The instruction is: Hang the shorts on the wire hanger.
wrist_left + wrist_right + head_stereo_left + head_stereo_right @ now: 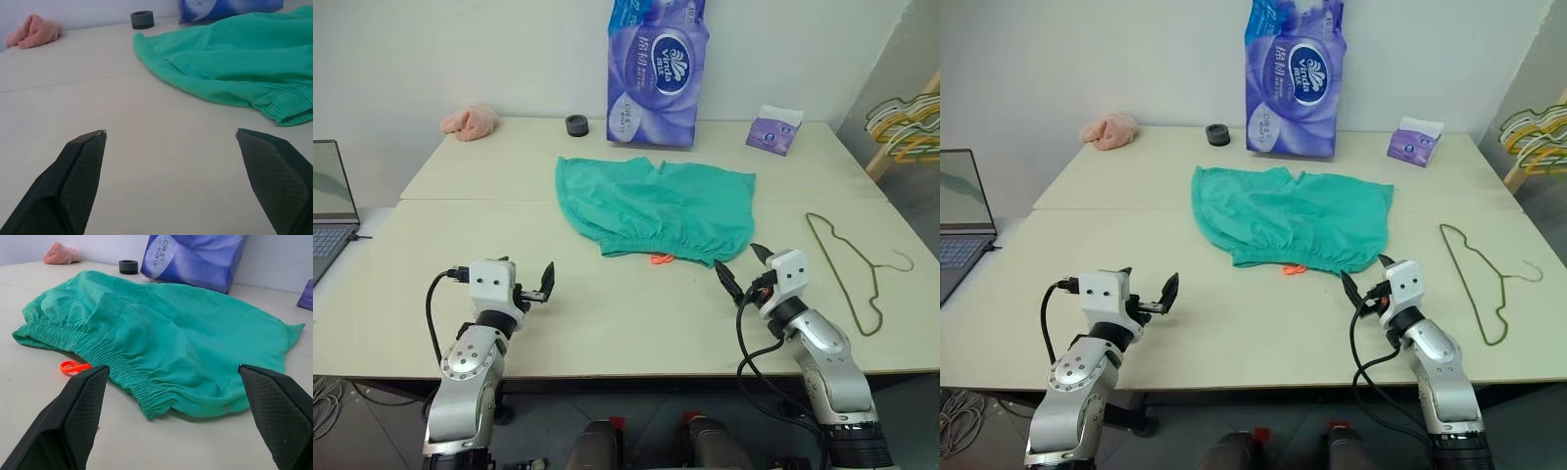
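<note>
Clearly nothing is started: both my left end effector [534, 285] and right end effector [745, 265] hang wide open, empty. The shorts [658, 208] lie flat on the surface [489, 235], the wire hanger [850, 266] well right of them. Next I should reach for the shorts.

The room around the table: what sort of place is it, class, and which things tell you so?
Probably an office or lab room set up for practice, not a home laundry: two plain tables pushed together against a bare wall, an open laptop at one side, and a pack of tissue rolls at the back.
</note>
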